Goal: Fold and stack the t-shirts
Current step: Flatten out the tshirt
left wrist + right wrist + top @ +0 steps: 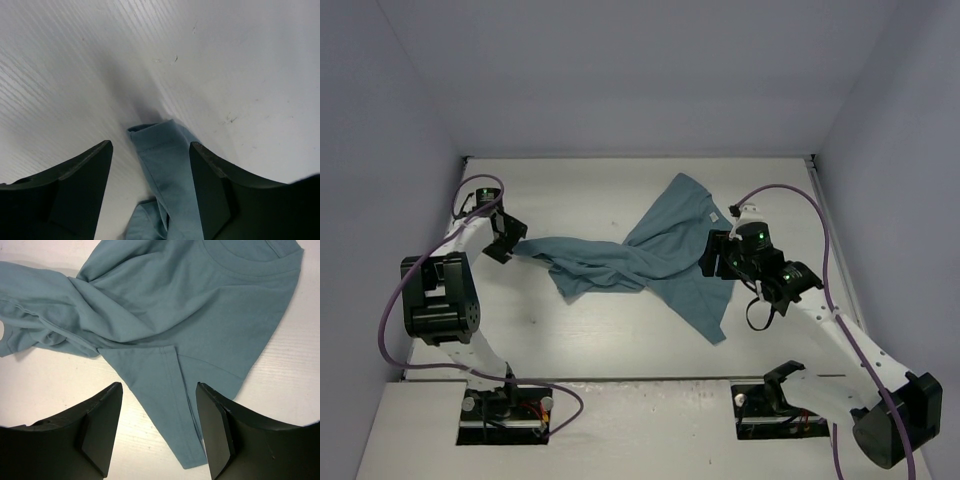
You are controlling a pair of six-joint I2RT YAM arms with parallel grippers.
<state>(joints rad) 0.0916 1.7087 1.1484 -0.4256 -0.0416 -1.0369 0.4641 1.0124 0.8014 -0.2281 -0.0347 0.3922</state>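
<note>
Teal t-shirt (pixel 620 262) — twisted, long axis left-right, collar upper right, edge under right gripper (pixel 159 386); left gripper (pixel 149 146) straddles its hem — both agape, empty.

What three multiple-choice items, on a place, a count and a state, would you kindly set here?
1. Where is the left end of the t-shirt? A between the fingers of the left gripper; B in a basket; C on a shelf.
2. How many garments show? A three; B two; C one.
3. How does it lie? A folded flat; B bunched and twisted; C rolled up.
Key: 1 A, the left wrist view shows its hem there; 2 C, only one teal shirt; 3 B, the top view shows twisted folds.
</note>
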